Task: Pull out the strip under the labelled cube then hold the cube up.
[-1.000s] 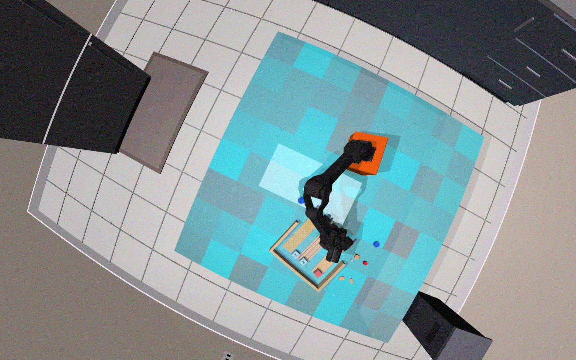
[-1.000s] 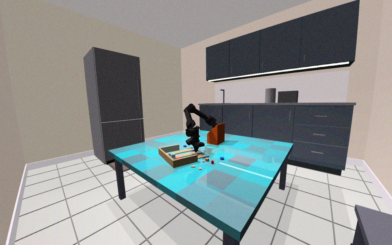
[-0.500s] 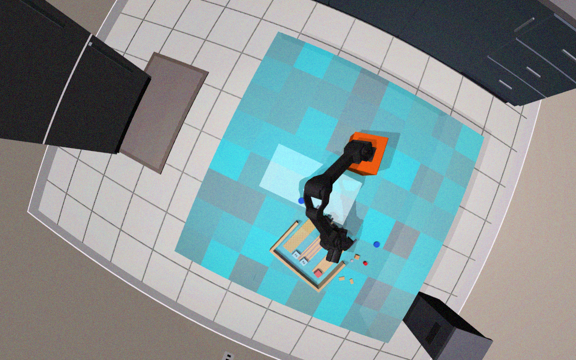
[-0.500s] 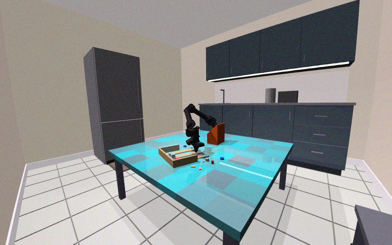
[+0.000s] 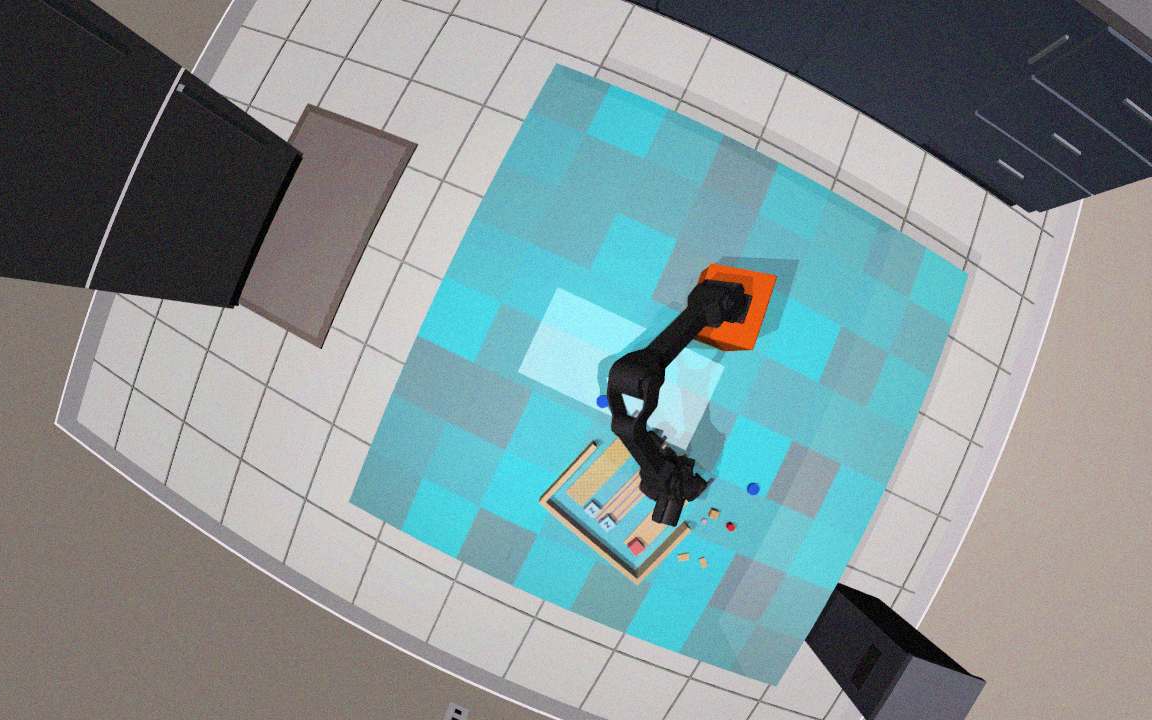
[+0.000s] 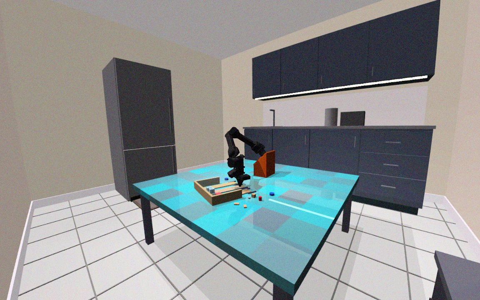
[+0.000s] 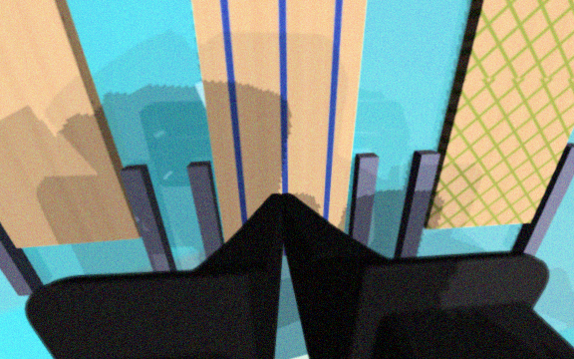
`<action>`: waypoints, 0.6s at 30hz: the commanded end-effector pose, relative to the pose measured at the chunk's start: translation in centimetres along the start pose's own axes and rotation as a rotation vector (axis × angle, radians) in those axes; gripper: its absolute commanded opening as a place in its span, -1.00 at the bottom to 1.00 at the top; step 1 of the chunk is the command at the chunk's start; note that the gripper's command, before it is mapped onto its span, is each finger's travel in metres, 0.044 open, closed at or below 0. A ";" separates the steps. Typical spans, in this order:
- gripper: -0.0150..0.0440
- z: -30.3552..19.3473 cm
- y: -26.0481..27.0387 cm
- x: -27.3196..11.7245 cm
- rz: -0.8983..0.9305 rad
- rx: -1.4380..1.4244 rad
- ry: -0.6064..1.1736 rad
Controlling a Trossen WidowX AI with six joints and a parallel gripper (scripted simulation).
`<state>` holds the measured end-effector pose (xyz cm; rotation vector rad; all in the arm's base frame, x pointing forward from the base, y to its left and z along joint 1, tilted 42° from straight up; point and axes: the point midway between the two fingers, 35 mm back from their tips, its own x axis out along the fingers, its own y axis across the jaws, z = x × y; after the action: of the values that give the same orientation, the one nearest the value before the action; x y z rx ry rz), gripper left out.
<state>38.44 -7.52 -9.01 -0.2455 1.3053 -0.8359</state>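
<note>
Your top view looks straight down from high above, taking in the whole table [image 5: 562, 161] and surrounding floor. Your exterior view stands off at a table corner, roughly level, facing the counter wall. Your wrist view sits very close, looking past the gripper [image 7: 283, 199] at the blue-lined strip [image 7: 312, 100]. Top and exterior share the wooden tray [image 5: 643, 573].

The gripper [image 7: 283, 199] is seen with its black fingers pressed together, nothing between them, their tip set over the near end of the middle strip [image 7: 279, 100], which is marked with three blue lines. A plain wooden strip [image 7: 33, 125] lies to the left and a green-latticed strip [image 7: 511, 115] to the right. Grey rails [image 7: 143, 214] flank each strip's near end on the turquoise table [image 7: 397, 75].
</note>
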 end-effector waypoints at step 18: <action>-0.49 -0.2 -0.1 0.4 -0.006 -0.006 0.002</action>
<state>38.42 -7.54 -9.08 -0.2490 1.3056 -0.8346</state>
